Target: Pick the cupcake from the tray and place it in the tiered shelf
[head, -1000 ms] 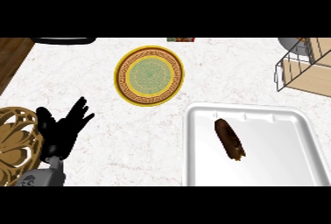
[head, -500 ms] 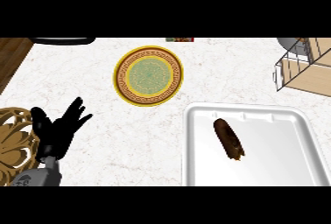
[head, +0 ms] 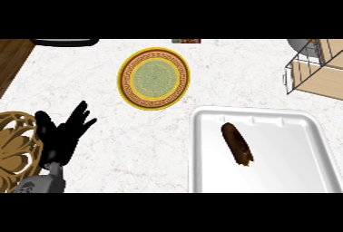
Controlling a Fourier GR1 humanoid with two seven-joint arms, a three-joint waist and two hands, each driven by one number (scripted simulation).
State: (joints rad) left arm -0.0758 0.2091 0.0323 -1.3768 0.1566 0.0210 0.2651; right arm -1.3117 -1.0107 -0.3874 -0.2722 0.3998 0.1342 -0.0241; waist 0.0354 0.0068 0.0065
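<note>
Although I look for a shift over the last second, I find almost none: the left hand (head: 64, 136) sits where it was at the left edge of my head view, fingers straight and spread upward, holding nothing, just beside the woven wicker piece (head: 15, 152) at the counter's edge. The right hand shows nowhere in view, so I cannot say anything about it. The thing I take for the cupcake (head: 237, 143) (it reads as a long, dark brown lump, more like a pastry on its side than a cupcake) lies untouched on the white tray (head: 201, 181), toward the tray's middle, well apart from the left hand. The tiered shelf (head: 313, 68) pokes in at the upper right corner, a wire and wood frame with a grey bowl (head: 303, 47) partly showing behind it. Between hand and shelf, on the pale counter (head: 80, 77), rests a yellow-rimmed patterned plate (head: 154, 78), which has no part in the job. What the stillness means, as I judge it, is that the pick has not begun: no hand is near the tray. Since tray and shelf both lie on the right side, I expect the right hand is the natural one to bring in.
</note>
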